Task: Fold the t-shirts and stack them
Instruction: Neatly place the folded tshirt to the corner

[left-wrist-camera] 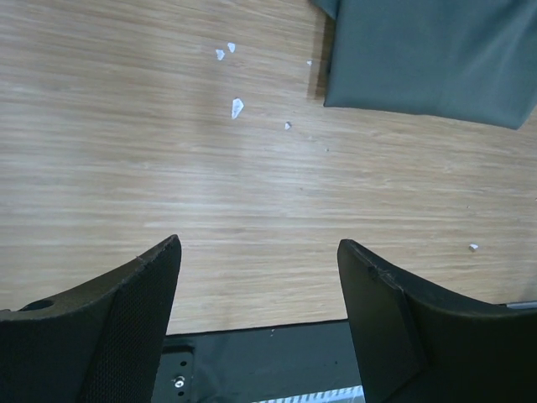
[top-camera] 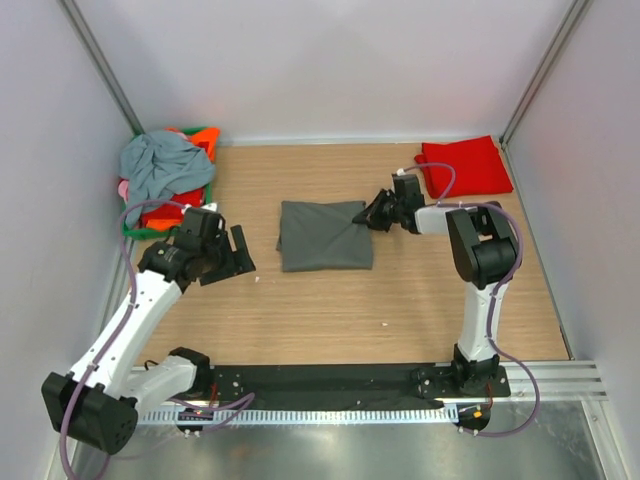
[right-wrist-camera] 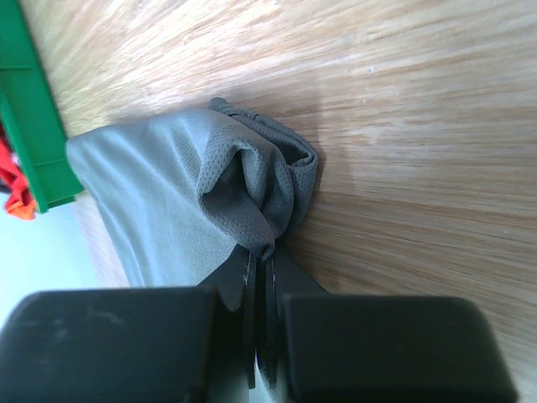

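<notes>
Right fingers (right-wrist-camera: 252, 273) tight on t-shirt (right-wrist-camera: 159, 193), perhaps corner

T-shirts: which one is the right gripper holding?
The dark grey t-shirt in the middle: right gripper is shut on its corner. The red t-shirt lies untouched far right; others are heaped in the green basket.

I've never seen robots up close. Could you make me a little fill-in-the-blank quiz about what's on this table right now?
The right gripper pinches a corner of the grey t-shirt, while the left gripper holds ____.
The folded red t-shirt lies at the far ____ corner of the table.
The basket of crumpled shirts is coloured ____.
Missing words: nothing; right; green.
</notes>
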You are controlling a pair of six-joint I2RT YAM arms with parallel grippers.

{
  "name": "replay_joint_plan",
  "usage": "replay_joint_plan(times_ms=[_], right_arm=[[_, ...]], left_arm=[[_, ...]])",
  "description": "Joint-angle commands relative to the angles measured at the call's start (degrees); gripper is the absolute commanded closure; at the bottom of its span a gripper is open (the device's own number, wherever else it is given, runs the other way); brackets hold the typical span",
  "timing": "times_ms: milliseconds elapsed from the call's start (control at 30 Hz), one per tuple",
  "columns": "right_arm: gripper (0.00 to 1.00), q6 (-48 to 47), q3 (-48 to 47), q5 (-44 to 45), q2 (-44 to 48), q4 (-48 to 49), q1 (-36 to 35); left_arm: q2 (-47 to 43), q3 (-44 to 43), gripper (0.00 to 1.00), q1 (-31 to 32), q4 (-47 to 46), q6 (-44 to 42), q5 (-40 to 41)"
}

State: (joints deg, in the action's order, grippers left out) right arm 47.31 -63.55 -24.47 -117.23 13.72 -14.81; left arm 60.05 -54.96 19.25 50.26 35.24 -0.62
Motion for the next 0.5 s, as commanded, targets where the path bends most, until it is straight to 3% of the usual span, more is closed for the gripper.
replay_joint_plan(times_ms=[0, 233, 467], right_arm=[[0.99, -4.0, -8.2, 2.5, 3.1, -11.5, 1.3], [0.99, -15.5, -27.0, 5.6, -0.9, -35.3, 4.8], [0.99, -25.6, -43.3, 13.2, -4.1, -49.2, 7.9]], left_arm=[[-3.8, -0.2, 0.24, 0.2, 2.9, -1.2, 3.4], [-6.4, -1.1, 0.23, 0.2, 3.5, -4.1, 4.7], [-9.7, 0.5, 0.22, -0.1, 1.8, -3.1, 7.3]])
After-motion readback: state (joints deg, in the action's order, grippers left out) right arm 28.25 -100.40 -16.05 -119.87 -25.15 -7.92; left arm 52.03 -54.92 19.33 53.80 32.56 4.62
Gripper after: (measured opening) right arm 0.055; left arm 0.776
